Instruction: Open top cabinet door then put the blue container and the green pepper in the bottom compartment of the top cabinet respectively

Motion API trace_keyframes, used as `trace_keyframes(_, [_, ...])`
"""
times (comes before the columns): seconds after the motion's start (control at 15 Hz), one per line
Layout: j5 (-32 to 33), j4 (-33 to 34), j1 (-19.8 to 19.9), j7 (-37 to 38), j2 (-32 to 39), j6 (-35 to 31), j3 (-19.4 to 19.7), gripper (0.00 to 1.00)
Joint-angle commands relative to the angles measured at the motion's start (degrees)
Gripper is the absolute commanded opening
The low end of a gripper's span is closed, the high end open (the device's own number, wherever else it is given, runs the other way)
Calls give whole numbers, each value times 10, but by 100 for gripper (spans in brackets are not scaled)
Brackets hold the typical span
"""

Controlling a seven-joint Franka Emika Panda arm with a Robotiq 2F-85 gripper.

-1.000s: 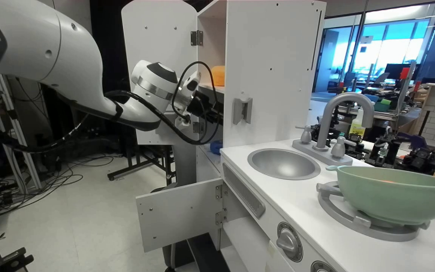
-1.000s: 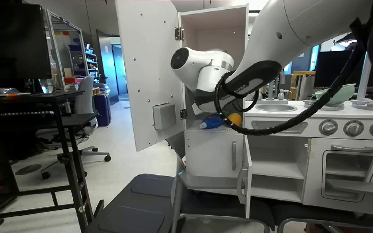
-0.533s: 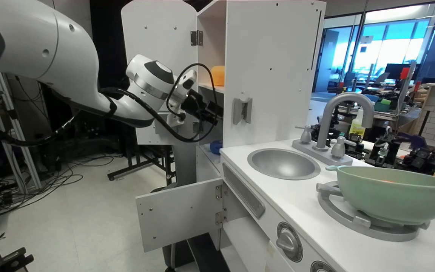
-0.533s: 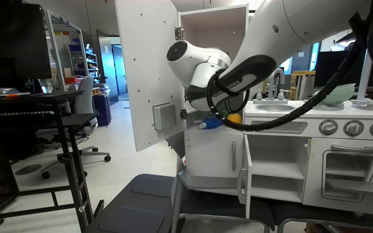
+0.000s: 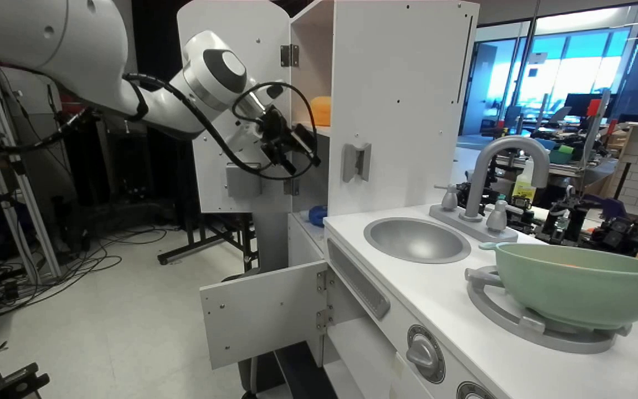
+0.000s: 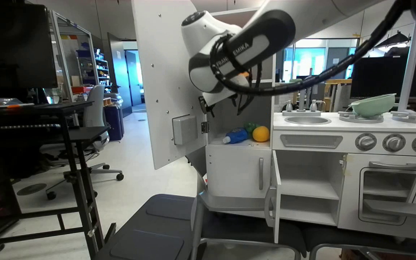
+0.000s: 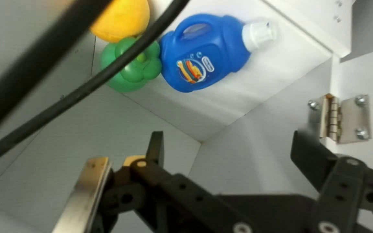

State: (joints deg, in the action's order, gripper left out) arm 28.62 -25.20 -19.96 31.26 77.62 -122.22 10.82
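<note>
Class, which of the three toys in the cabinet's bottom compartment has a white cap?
The blue container: its white cap sets it apart; the green pepper and rounded orange toy show none.

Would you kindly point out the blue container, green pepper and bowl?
Blue container [image 7: 209, 50], wrist view, on its body.
Green pepper [image 7: 133, 72], wrist view, on a rounded lobe.
Bowl [image 5: 578, 291], in an exterior view, on its outer wall.

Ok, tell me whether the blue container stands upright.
No, the blue container lies on its side, its white cap pointing sideways rather than up.
</note>
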Motion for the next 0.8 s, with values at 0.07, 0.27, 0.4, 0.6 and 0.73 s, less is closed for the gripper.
trace_keyframes(0.07, [-66, -11, -13, -156, -72, 153, -3, 100])
trace_keyframes(0.27, [-65, -12, -21, -235, -109, 242, -1, 100])
trace_keyframes(0.4, [-68, -10, -21, -271, -119, 272, -4, 100])
trace_keyframes(0.6, [-66, -10, -26, -310, -137, 306, -6, 100])
trace_keyframes(0.73, [-72, -14, -30, -341, -145, 327, -16, 100])
